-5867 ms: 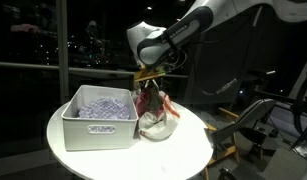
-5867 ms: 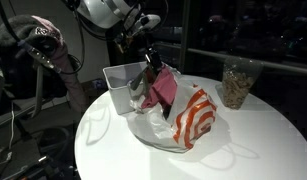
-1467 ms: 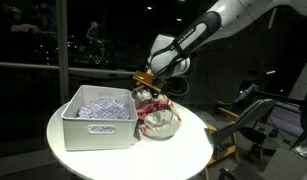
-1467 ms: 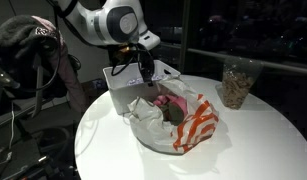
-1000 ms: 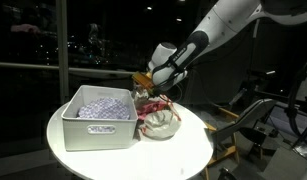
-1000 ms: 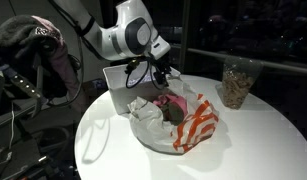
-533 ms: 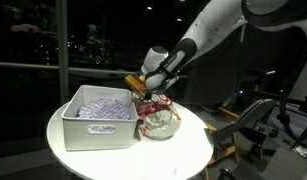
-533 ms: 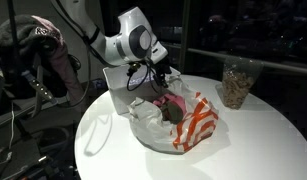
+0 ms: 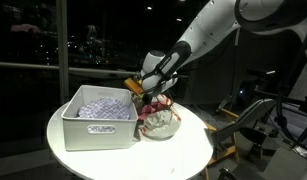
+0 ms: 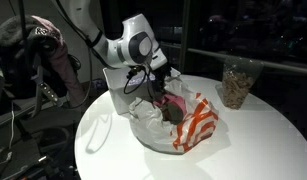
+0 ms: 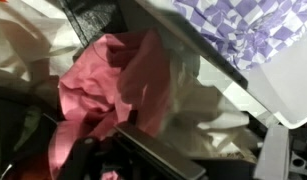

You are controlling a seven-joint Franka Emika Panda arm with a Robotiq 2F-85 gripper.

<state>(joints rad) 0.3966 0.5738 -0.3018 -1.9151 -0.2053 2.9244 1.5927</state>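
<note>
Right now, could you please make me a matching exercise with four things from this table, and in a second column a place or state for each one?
Things:
1. checked cloth
2. pink cloth
3. clear container
4. tool

Places or states:
a. open, close over the pink cloth
b. inside the white bin
c. standing alone near the edge of the table
d. lying in the red-striped bag

Right pairs: 1-b, 2-d, 3-c, 4-a.
</note>
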